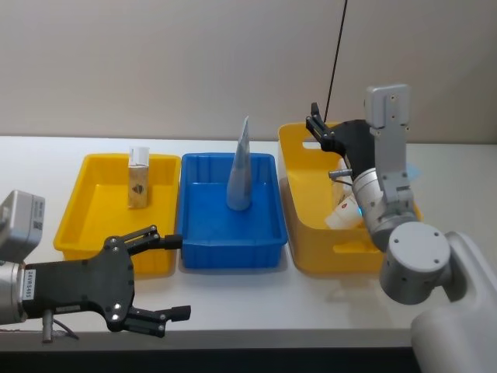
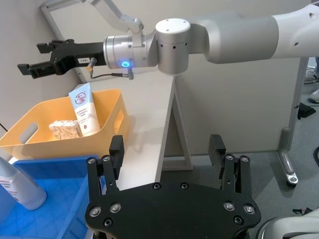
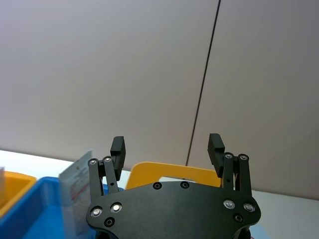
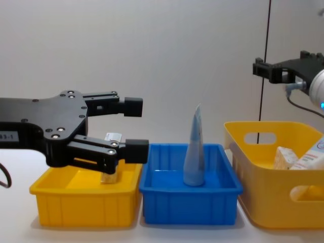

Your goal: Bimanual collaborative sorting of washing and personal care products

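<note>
Over the yellow bin (image 1: 299,233) on the robot's right, the right gripper (image 1: 317,127) hangs above the far rim, jaws spread wide and empty. Inside lean the white red-lettered tube (image 2: 83,109) and a cream carton (image 2: 65,131). One carton (image 1: 138,180) stands in the yellow tray (image 1: 81,214), the pale blue tube (image 1: 240,167) upright in the blue tray (image 1: 268,221). Left gripper (image 1: 155,276) waits low at the near table edge, also open and empty. Looks like between picks; next the right needs to drop into the bin for an item.

The left gripper (image 1: 177,277) sits low at the robot's near left, fingers spread wide and empty. The right gripper (image 1: 314,123) is raised farther forward on the right, its arm bent upward, fingers likewise apart.
</note>
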Motion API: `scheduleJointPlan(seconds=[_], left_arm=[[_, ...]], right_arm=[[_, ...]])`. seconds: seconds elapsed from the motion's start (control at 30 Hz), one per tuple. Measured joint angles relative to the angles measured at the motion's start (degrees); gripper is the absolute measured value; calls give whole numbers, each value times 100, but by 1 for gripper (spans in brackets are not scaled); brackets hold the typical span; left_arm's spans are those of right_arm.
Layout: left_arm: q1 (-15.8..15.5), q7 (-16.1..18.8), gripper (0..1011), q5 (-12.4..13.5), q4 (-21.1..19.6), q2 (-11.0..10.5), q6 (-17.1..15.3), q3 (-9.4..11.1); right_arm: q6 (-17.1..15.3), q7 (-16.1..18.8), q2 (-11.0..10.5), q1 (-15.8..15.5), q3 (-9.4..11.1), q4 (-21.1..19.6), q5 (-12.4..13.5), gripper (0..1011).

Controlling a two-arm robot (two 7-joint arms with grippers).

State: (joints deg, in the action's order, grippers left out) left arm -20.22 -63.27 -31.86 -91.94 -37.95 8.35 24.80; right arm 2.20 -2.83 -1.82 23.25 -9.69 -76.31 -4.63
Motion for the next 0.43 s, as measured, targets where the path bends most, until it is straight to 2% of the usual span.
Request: scheduleJointPlan(seconds=[0.27,0.43], left_arm=[[0,0,1001,0,0,0,0,0],[0,0,1002,0,0,0,0,0]], right_arm=[[-124,546,-167,-357,71,-615,365,1000],[-236,953,-360,-657,121,-1062,630,1000]])
